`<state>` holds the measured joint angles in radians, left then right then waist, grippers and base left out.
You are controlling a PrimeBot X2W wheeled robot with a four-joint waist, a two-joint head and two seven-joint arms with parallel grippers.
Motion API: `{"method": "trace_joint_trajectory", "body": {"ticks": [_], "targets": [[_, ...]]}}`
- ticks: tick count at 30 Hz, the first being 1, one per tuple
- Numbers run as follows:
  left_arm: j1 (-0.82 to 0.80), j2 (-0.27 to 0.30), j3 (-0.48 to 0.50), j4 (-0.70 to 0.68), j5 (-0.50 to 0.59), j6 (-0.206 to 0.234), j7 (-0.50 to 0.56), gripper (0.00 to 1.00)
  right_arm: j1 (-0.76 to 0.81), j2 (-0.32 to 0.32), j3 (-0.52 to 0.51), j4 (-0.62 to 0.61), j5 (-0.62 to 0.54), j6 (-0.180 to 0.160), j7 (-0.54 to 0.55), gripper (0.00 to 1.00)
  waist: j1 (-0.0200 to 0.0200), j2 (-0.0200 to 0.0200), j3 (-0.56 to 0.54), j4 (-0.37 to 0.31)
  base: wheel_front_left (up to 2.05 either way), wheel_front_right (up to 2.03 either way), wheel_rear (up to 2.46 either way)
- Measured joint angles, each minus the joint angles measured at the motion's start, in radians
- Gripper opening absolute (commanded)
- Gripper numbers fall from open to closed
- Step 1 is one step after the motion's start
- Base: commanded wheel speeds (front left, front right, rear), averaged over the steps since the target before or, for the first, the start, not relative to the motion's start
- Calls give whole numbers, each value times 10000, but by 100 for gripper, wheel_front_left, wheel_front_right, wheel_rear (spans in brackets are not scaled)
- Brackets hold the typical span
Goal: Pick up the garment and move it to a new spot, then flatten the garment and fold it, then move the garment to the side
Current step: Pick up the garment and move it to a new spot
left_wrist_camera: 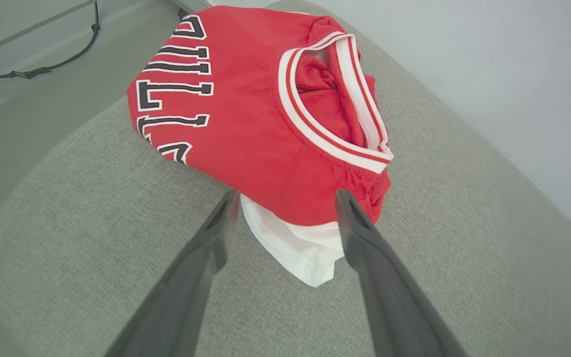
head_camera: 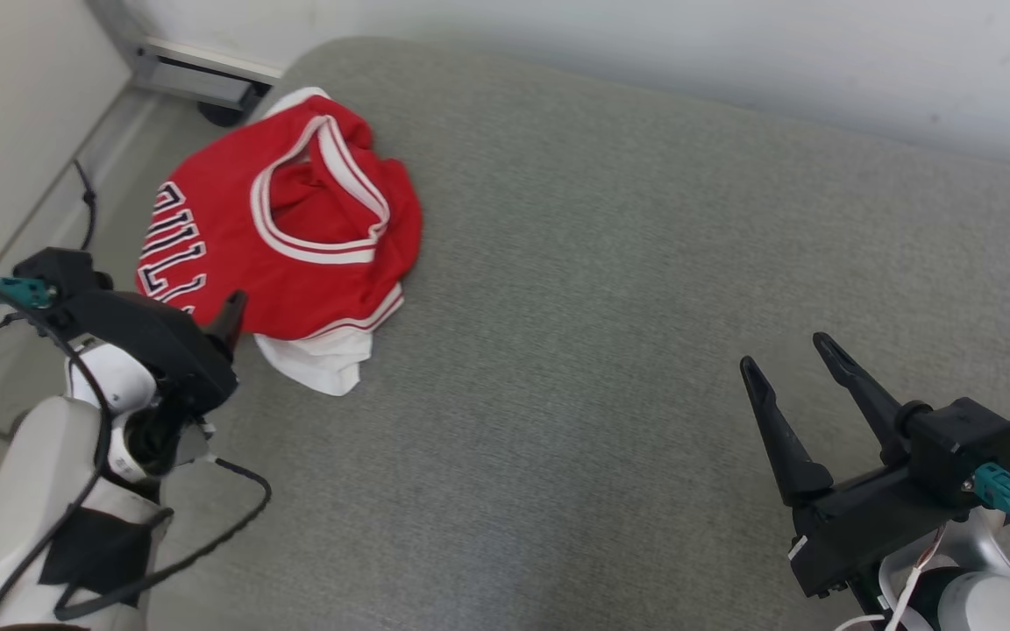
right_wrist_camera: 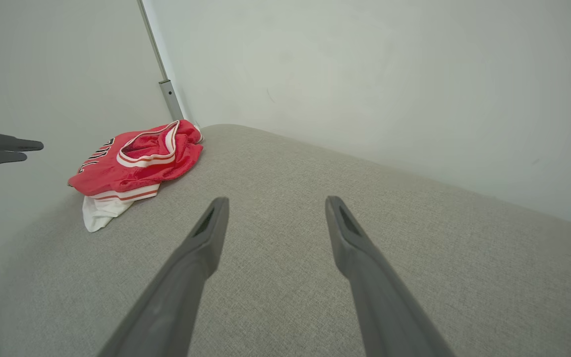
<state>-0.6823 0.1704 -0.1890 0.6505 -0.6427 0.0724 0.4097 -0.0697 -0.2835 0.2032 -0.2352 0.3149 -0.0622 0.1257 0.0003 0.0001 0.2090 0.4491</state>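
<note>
A crumpled red garment (head_camera: 295,228) with white trim, black lettering and a white layer poking out underneath lies at the far left of the grey padded surface (head_camera: 601,307). My left gripper (head_camera: 224,320) hovers open just short of its near edge. In the left wrist view the garment (left_wrist_camera: 265,129) has its red and white hem showing between the spread fingers of that gripper (left_wrist_camera: 286,196), which hold nothing. My right gripper (head_camera: 784,350) stands open over bare grey fabric at the lower right, far from the garment. The right wrist view has the garment (right_wrist_camera: 137,158) off to the left of the open right gripper (right_wrist_camera: 276,200).
The padded surface's rounded left edge drops to the floor, where dark cables (head_camera: 84,202) run. A pale wall borders the far side, with a metal base (head_camera: 198,74) at the back left corner. Bare grey fabric stretches across the middle and right.
</note>
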Motion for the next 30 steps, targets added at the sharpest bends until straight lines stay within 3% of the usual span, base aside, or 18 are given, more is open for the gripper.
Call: {"method": "trace_joint_trajectory", "body": {"ticks": [8,20,21,23,30], "targets": [[-542,384,479,865,-180,199,520,100,-12,-416,33,-1078,-318,-6,807,100,-1,0,765,-847,0,0,0],[-1519,213,738,1983,-359,374,828,100,-55,-830,-257,-1837,-366,-81,1570,100,-1,1,1827,-1644,0,0,0],[-1610,205,732,2077,-330,418,819,78,-55,-838,-272,-1856,-368,-82,1609,100,-1,1,1876,-1663,0,0,0],[-1690,176,773,2219,-259,418,740,0,-56,-848,-293,-1879,-368,-82,1668,100,-1,1,1933,-1675,0,0,0],[-1754,102,784,2796,-117,431,479,0,-53,-859,-374,-1958,-368,-142,1923,100,-3,0,1847,-1540,0,0,0]]}}
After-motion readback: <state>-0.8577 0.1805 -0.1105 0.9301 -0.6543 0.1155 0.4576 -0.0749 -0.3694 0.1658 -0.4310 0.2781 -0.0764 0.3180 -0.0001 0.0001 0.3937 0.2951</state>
